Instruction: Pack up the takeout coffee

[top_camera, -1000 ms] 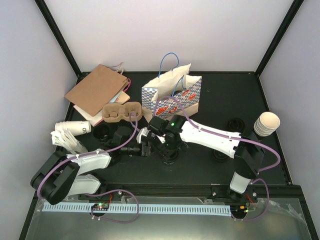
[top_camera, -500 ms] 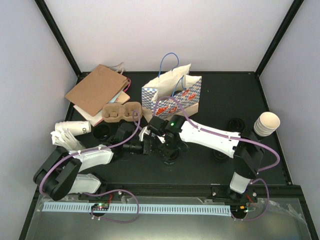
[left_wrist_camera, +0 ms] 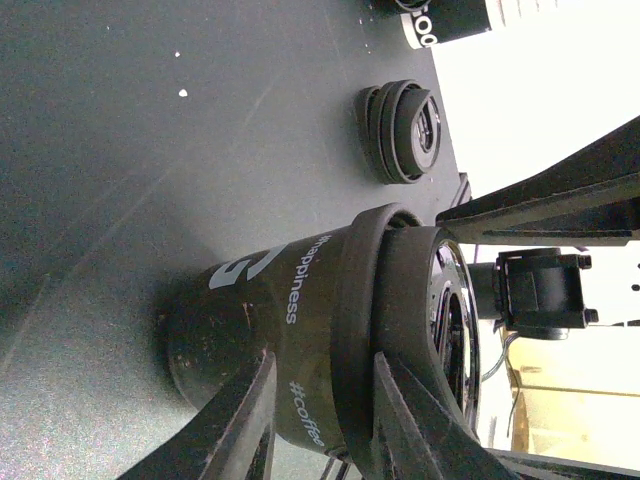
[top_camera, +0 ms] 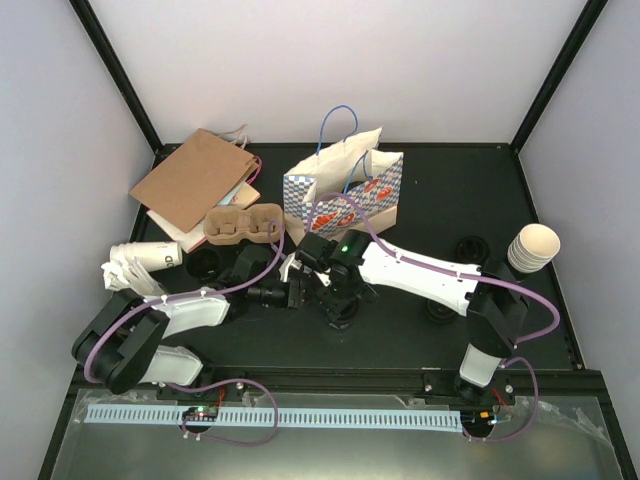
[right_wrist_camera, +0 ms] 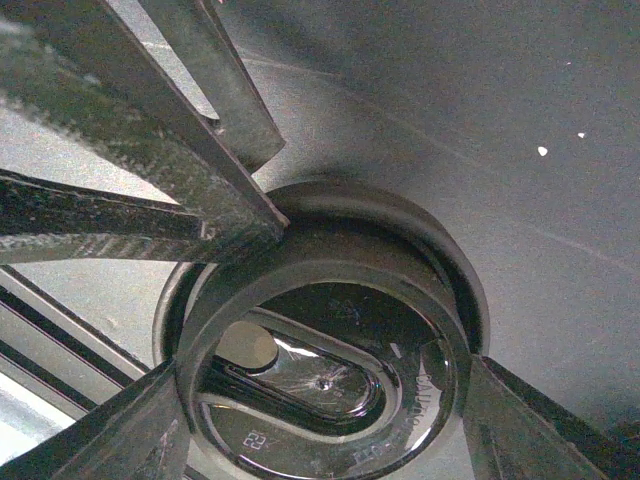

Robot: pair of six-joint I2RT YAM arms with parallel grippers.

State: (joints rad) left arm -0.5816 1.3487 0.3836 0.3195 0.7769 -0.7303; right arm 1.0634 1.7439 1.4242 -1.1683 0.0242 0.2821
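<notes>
Two arms: both meet at one coffee cup [left_wrist_camera: 270, 340] on the desk [top_camera: 450, 200], just on the near side of the checked bag [top_camera: 345, 190].
Coffee cup: upright, black lid [right_wrist_camera: 330, 290] seated on top, print on its wall.
Left gripper [left_wrist_camera: 325, 365]: reaches in sideways from the bag's near left; jaws narrowed onto the lid's rim, one finger by the cup wall, the other at the lid's top.
Right gripper [right_wrist_camera: 325, 375]: straight above the cup; jaws wide, a finger pressed to the lid's edge on each side.
Cup carrier [top_camera: 243, 224]: just left of the bag.
Brown bag [top_camera: 195, 180]: farther left of the checked bag, lying flat.
Cup stack [top_camera: 533, 247]: well right of the bag.
Spare lids [top_camera: 467, 246]: near right of the bag.
</notes>
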